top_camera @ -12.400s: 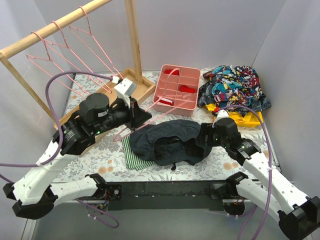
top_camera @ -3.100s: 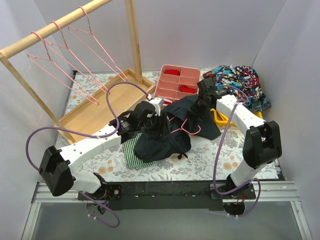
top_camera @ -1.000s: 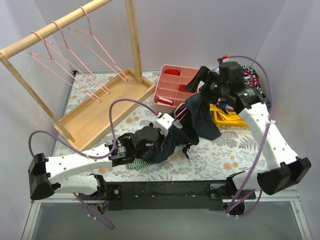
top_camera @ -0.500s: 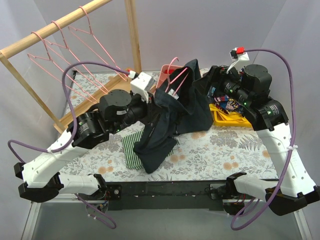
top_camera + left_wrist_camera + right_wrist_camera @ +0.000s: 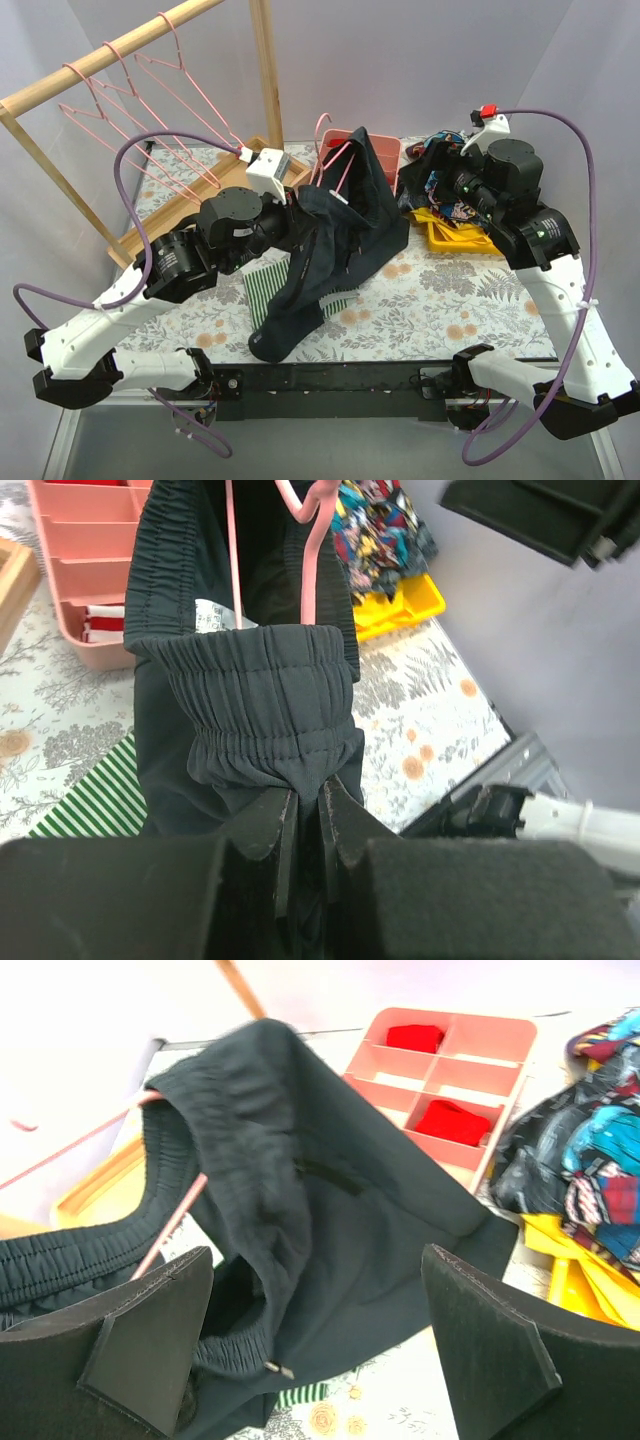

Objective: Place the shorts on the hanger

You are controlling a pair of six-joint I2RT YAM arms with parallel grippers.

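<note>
Jaws of the left gripper (image 5: 308, 800): clenched tight on a bunched fold of the elastic waistband (image 5: 275, 670) of the shorts (image 5: 330, 250). Cannot tell whether any wire is pinched in with the cloth. Jaws of the right gripper (image 5: 315, 1260): spread wide, grasping nothing, facing the dark cloth from the right of the pink tray (image 5: 460, 1018).

Shorts: hoisted off the counter (image 5: 440, 290) just in front of the pink tray and hiding its left part from above. Leg hanging down and away from the tray, toward the striped shorts (image 5: 262, 285); cannot tell whether its lower end touches the counter.

Hanger (image 5: 308, 580): up in the air with the cloth, on the tray's near side. Two pink wires running down inside the waistband opening, hook poking out above.

Step in hand, by the look of it: seating the garment on the wire. Threaded already, but lopsided and gathered at one pinch point.

Next, probably: lift the hanger with the shorts to the rail with the left arm alone. Hook it on the rail, and only then ease the left grip, or cloth and wire may slide apart.
</note>
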